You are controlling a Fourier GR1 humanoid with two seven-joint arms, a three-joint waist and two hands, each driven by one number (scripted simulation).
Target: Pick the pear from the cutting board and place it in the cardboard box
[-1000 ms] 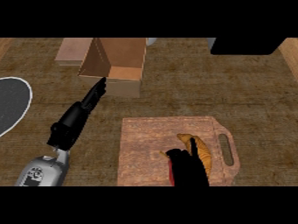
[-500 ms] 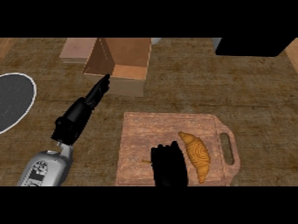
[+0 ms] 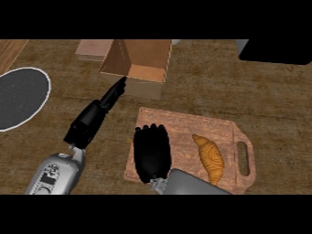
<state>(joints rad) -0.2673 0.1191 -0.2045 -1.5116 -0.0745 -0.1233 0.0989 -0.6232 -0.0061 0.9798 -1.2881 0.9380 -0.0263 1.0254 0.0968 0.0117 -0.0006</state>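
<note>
The wooden cutting board (image 3: 185,125) lies in the lower middle of the head view. On its right half rests an orange-brown elongated item (image 3: 209,156), shaped more like a croissant than a pear. My right hand (image 3: 151,153) is over the board's left half, fingers curled round the pear, just left of the item and apart from it. The open cardboard box (image 3: 148,73) stands beyond the board. My left hand (image 3: 87,123) stretches toward the box, its straight fingertips (image 3: 118,89) near the box's front left corner, holding nothing.
A dark round pan with a white rim (image 3: 13,98) sits at the left edge. A black block (image 3: 280,52) fills the far right corner. A flat piece of cardboard (image 3: 94,49) lies beside the box's left wall. The board's handle slot (image 3: 243,157) faces right.
My right hand has slid left and forward off the orange-brown item, which now shows in full. The left hand has kept its pose near the box.
</note>
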